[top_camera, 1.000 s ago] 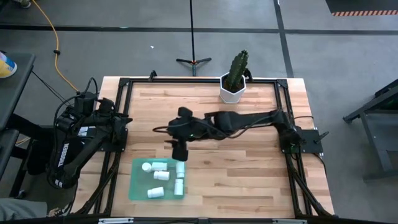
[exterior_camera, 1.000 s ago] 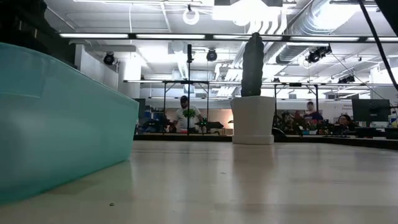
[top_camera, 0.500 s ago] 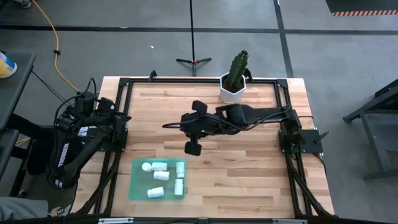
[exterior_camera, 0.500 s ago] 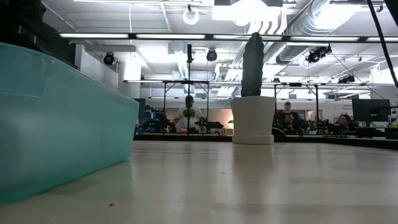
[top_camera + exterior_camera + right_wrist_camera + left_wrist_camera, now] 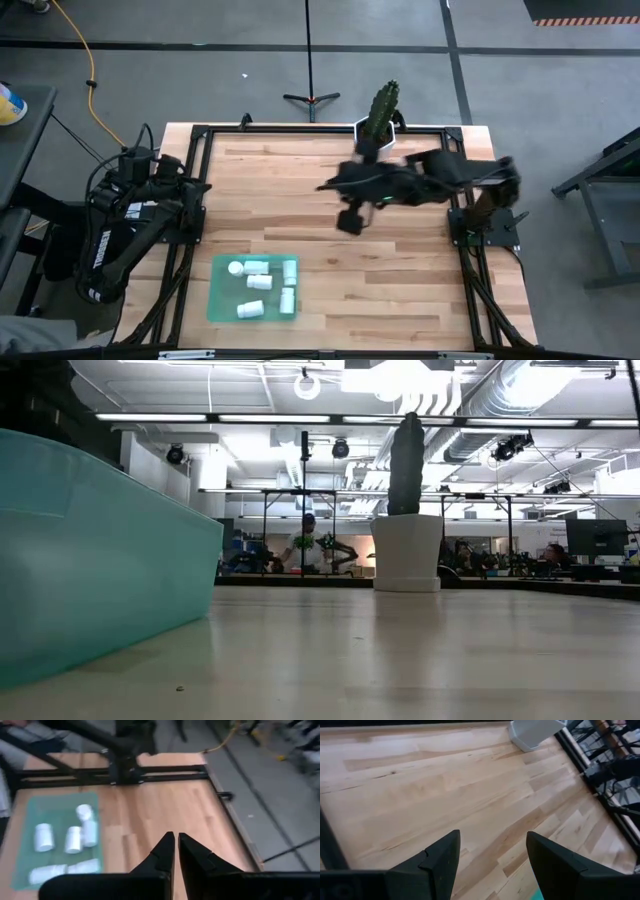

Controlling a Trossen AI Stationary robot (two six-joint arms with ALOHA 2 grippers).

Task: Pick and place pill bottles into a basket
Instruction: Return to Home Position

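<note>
We see a wooden table (image 5: 260,180) carrying two things: a green tray (image 5: 222,300) at near left (shallow, translucent) and a white cactus pot (image 5: 406,555) by the far edge.

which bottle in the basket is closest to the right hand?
The pill bottle in the basket's corner nearest the cactus; the other five lie farther from the right hand.

Six white bottles (image 5: 260,283) inside green basket (image 5: 222,292)

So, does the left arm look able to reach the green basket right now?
Probably yes: the basket lies close to the left arm, only bare table between, and the right claw hangs mid-table, clear of it.
</note>
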